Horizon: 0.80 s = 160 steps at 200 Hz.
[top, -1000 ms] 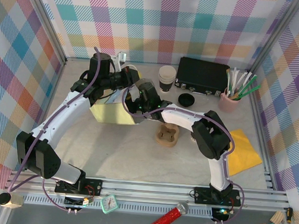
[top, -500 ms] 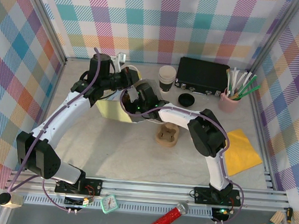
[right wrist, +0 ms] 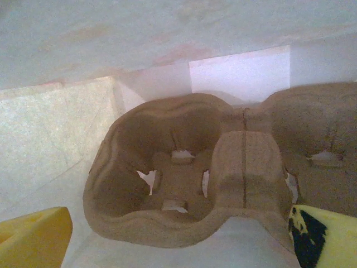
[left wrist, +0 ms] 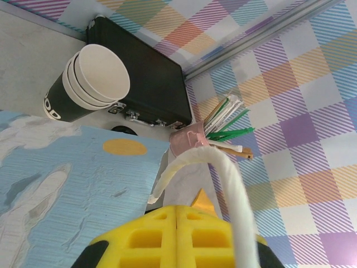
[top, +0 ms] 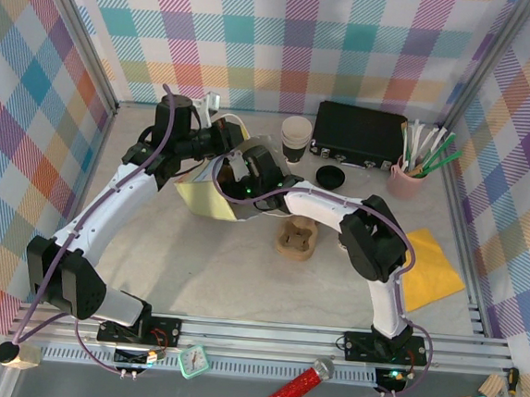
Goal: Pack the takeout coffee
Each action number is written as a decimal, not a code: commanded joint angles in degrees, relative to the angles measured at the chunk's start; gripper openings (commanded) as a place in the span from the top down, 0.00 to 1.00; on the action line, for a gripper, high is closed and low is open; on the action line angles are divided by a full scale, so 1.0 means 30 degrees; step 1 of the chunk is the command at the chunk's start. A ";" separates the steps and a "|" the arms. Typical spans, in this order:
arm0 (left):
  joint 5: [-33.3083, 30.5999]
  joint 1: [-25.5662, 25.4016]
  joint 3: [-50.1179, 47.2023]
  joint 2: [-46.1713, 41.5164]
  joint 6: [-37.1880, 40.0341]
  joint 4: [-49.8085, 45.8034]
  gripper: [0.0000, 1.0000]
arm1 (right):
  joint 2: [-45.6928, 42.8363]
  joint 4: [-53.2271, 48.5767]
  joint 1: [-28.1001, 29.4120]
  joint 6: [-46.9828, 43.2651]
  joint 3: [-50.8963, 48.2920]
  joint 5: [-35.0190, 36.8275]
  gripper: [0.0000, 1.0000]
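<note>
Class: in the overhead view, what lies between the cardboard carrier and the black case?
A loose black lid sits between the carrier and the case, touching neither. The top view shows it.

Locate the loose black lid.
Top view: the black lid lies right of centre, just in front of the black case, between the paper cups and the pink holder.

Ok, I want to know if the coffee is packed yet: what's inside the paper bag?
A brown cardboard cup tray lies on the floor of the bag; the wells in view hold no cup. Whatever is under the tray is covered.
</note>
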 commanded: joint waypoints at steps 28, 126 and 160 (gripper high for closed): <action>-0.0050 0.0226 -0.0022 -0.0426 0.0713 -0.0128 1.00 | -0.1315 -0.0666 -0.0046 0.0130 -0.0412 0.1307 0.01; -0.0626 0.0215 0.0111 -0.0557 0.1325 -0.0804 1.00 | -0.2835 -0.1437 -0.0361 0.1117 -0.1016 0.2235 0.01; -0.0831 0.0229 0.0153 -0.0440 0.1265 -0.0811 1.00 | -0.3780 -0.1890 -0.0361 0.1439 -0.1297 0.2474 0.01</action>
